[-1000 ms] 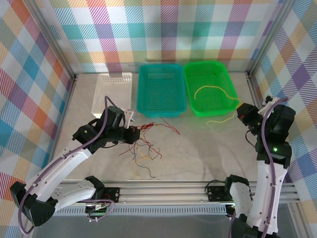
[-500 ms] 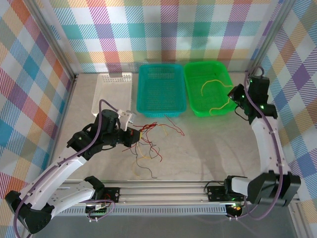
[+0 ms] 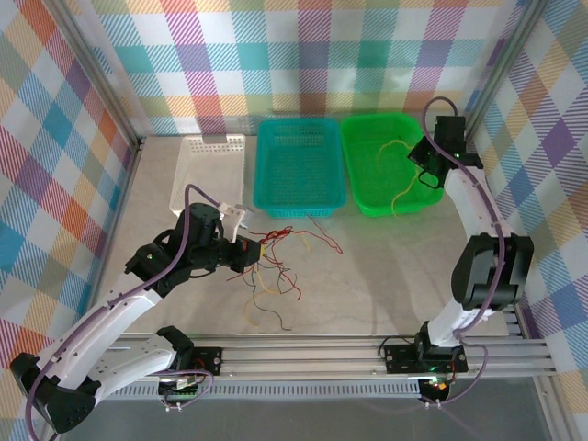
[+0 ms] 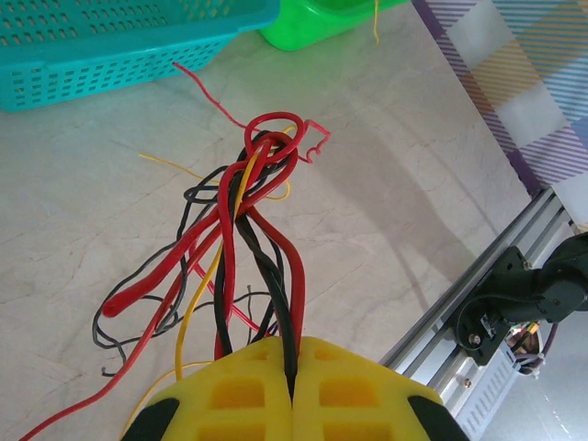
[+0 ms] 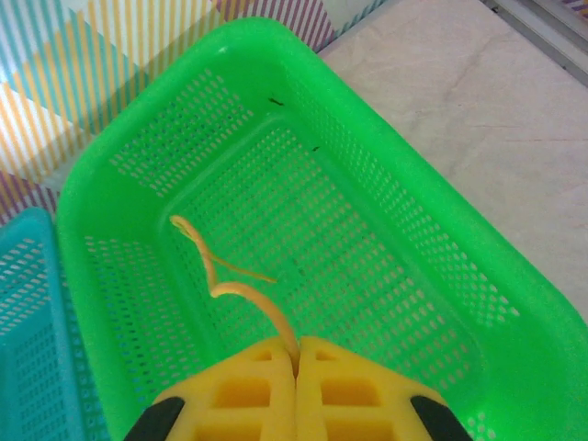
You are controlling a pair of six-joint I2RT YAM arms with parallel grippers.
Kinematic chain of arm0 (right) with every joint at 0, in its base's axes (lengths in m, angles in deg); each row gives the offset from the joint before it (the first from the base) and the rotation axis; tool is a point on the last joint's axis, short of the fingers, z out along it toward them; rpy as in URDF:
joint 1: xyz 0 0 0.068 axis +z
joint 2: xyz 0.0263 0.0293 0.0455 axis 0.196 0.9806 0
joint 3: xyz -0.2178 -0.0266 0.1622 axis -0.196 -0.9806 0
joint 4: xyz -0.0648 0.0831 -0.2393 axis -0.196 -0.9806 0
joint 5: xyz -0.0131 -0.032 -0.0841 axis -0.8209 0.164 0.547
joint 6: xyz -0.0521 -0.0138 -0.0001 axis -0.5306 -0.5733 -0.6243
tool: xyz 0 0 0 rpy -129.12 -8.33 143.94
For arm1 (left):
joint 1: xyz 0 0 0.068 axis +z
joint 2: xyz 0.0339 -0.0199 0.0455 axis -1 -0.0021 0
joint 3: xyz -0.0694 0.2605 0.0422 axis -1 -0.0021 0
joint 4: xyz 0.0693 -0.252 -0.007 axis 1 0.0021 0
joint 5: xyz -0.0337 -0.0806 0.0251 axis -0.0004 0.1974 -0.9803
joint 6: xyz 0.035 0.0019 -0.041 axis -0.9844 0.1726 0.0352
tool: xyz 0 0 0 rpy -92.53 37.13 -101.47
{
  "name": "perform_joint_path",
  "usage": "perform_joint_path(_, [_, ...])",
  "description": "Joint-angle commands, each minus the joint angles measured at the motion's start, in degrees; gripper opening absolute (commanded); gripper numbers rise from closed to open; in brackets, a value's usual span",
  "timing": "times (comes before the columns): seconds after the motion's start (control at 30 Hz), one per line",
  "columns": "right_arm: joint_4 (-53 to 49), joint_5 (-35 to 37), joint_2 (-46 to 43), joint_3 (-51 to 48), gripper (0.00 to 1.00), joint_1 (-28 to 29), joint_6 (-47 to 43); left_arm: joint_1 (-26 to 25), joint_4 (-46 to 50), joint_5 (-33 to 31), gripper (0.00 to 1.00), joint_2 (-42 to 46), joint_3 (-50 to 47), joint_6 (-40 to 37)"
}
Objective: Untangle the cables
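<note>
The left fingers are pressed together on a tangle of thin red, black and yellow wires that trails onto the marble bench. Which strands are really pinched is hidden between them. The right fingers are closed on one thin yellow wire, which hangs into the green plastic basket. The held end is covered. Since a second ago the left arm has hardly moved, and the right arm has gone from beside the basket to above it.

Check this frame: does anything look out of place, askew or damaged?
Nothing damaged or spilled. The one mess is the cables, knotted in front of the shut left gripper: red strands loop around black and yellow ones, loose ends sprawling on the table. The right gripper holds one yellow cable over the green basket.
</note>
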Motion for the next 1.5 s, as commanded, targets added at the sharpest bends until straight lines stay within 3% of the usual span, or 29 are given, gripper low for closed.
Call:
perform_joint_path(0.0, [-1.07,-0.79,4.09,3.93,0.00,1.12,-2.92,0.31,-1.79,1.56,0.00,0.31,-0.34,-0.84])
perform_joint_path(0.17, [-4.65,2.16,6.99,10.56,0.00,2.85,-3.40,0.36,-1.78,1.73,0.00,-0.12,-0.40,-0.84])
perform_joint_path(0.57, [-11.27,-2.04,4.01,22.76,0.00,3.07,1.25,0.31,-1.60,2.10,0.00,-0.74,-0.30,-1.28])
perform_joint_path(1.07, [-5.28,-2.38,21.61,21.37,0.00,3.27,-1.50,0.31,-1.49,1.72,0.00,-1.96,-0.25,-1.48])
perform_joint_path(1.2, [-3.93,-4.16,21.58,19.75,0.00,3.50,-1.72,0.33,-1.54,1.69,0.00,-2.38,-0.25,-1.54])
perform_joint_path(1.27, [-3.75,-5.29,19.24,19.01,0.26,3.67,-2.07,0.35,-1.74,1.95,0.00,-2.58,-0.16,-1.32])
perform_joint_path(1.3, [-3.68,-5.57,17.78,18.47,0.33,3.77,-2.31,0.31,-1.91,2.20,0.00,-2.63,-0.13,-1.15])
perform_joint_path(1.4, [-3.83,-5.78,12.24,16.72,0.51,3.98,-2.82,0.35,-2.92,3.37,0.00,-3.04,0.08,-0.04])
perform_joint_path(1.47, [-4.09,-6.04,9.05,15.52,0.55,4.14,-3.17,0.26,-3.74,4.71,0.00,-4.09,0.73,1.18])
